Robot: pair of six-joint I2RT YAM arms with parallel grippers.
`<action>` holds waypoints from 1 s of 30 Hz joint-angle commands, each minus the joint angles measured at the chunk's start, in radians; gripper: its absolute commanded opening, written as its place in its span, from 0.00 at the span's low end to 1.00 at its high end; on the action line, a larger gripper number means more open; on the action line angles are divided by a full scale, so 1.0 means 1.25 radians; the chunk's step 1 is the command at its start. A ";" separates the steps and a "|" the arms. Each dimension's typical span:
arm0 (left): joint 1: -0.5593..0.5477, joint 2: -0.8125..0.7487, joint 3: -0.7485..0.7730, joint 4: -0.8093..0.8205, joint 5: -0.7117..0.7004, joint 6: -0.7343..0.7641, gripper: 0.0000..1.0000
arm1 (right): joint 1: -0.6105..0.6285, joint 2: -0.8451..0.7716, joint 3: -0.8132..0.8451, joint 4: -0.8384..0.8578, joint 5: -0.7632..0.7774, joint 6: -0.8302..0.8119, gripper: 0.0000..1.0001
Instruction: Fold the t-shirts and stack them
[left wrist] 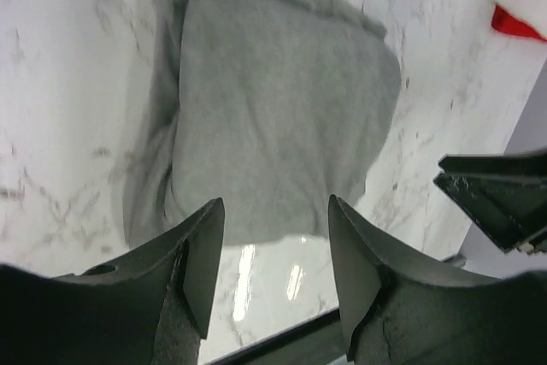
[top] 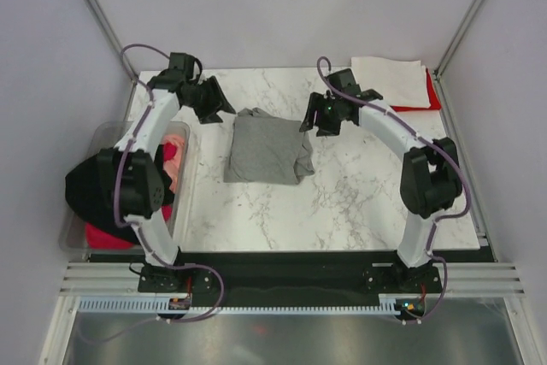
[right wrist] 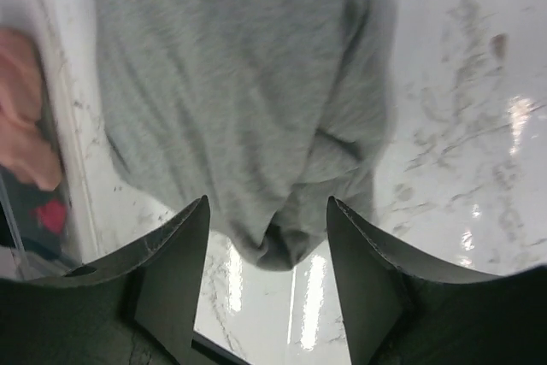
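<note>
A heather grey t-shirt (top: 267, 150) lies folded in a rough rectangle in the middle of the marble table (top: 359, 203). It also shows in the left wrist view (left wrist: 273, 108) and in the right wrist view (right wrist: 239, 83). My left gripper (top: 220, 108) is open and empty, just off the shirt's far left corner. My right gripper (top: 313, 120) is open and empty, just off the shirt's far right corner. A folded white t-shirt (top: 389, 77) lies on a red one (top: 425, 102) at the far right corner. Black (top: 85, 190), pink (top: 171, 164) and red (top: 107, 235) shirts fill the tub.
A clear plastic tub (top: 184, 185) stands at the table's left edge beside the left arm. Grey walls close in the table at the back and sides. A black strip (top: 291, 256) runs along the near edge.
</note>
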 commanded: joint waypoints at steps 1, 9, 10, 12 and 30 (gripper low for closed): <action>-0.004 -0.207 -0.208 0.073 -0.038 0.027 0.59 | 0.052 -0.098 -0.120 0.145 -0.053 0.040 0.64; -0.004 -0.331 -0.578 0.272 -0.043 0.005 0.51 | 0.114 -0.102 -0.273 0.248 -0.056 0.079 0.45; -0.004 -0.328 -0.608 0.293 -0.039 0.001 0.51 | 0.119 -0.097 -0.271 0.252 -0.055 0.080 0.45; -0.004 -0.320 -0.625 0.334 -0.038 -0.004 0.51 | 0.126 -0.081 -0.267 0.254 -0.054 0.079 0.45; -0.004 -0.182 -0.655 0.483 -0.015 -0.038 0.32 | 0.137 -0.041 -0.303 0.323 -0.076 0.104 0.18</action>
